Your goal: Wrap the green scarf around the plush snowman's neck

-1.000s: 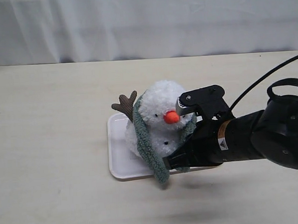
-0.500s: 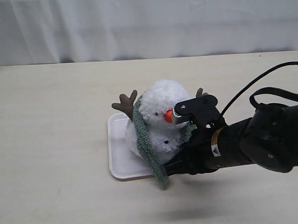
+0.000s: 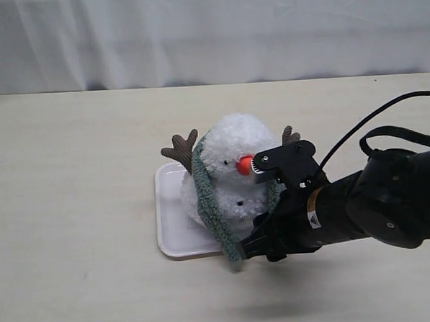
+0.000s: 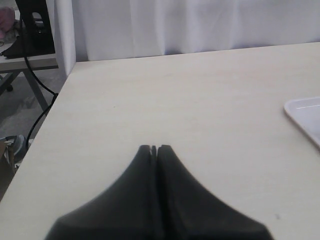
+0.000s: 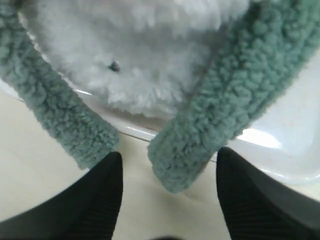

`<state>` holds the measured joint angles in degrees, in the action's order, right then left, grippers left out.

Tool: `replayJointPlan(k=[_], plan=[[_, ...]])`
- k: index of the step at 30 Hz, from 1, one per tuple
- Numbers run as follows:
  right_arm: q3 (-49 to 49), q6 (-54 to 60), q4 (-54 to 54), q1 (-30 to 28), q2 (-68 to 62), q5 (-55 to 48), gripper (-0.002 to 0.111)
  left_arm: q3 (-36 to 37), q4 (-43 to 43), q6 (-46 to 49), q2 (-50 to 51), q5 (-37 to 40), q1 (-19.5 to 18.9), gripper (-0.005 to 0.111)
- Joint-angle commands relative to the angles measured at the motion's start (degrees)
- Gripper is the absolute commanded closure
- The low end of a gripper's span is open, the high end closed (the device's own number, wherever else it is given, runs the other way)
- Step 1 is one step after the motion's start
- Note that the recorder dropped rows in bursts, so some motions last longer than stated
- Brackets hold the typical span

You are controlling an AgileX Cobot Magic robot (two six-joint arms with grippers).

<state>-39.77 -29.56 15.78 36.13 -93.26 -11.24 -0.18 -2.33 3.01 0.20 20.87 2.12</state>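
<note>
The plush snowman [image 3: 233, 160] sits on a white tray [image 3: 169, 228], facing the front. The green scarf [image 3: 209, 204] lies round its neck, and both ends hang down its front. In the right wrist view one end [image 5: 60, 115] hangs off to the side. The other end [image 5: 205, 135] dangles between the fingers of my right gripper [image 5: 170, 156], which is open and touches neither side of it. That gripper [image 3: 262, 243] is low at the tray's front edge, just below the snowman's body [image 5: 135, 55]. My left gripper [image 4: 154, 148] is shut on nothing above bare table.
The tray's front rim [image 5: 280, 160] lies just beyond the right fingers. A corner of the tray [image 4: 305, 112] shows in the left wrist view. The table's edge [image 4: 55, 110] and a stand with cables are beside the left arm. A white curtain [image 3: 208, 31] hangs behind.
My right gripper has opened and let go of the scarf's end, which now hangs down the snowman's front. The arm dropped slightly toward the tray's front edge.
</note>
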Motion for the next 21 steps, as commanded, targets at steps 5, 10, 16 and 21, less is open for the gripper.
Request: replayJointPlan(k=[5,10,16,21], plan=[[-0.2,0.5,1.6,0.1,1.4,-4.9,0.052,0.2,0.1,-0.2,-0.2,-0.6,0.0,0.107],[-0.2,0.5,1.6,0.1,7.0,-7.1,0.053,0.2,0.1,-0.2,-0.2,-0.6,0.0,0.107],[-0.2,0.7,1.6,0.1,15.8,-10.3,0.053,0.2,0.1,-0.2,-0.2,-0.6,0.0,0.107],[-0.2,1.8,1.6,0.1,23.1,-12.6,0.053,0.2,0.1,-0.2,-0.2,-0.6,0.0,0.107]])
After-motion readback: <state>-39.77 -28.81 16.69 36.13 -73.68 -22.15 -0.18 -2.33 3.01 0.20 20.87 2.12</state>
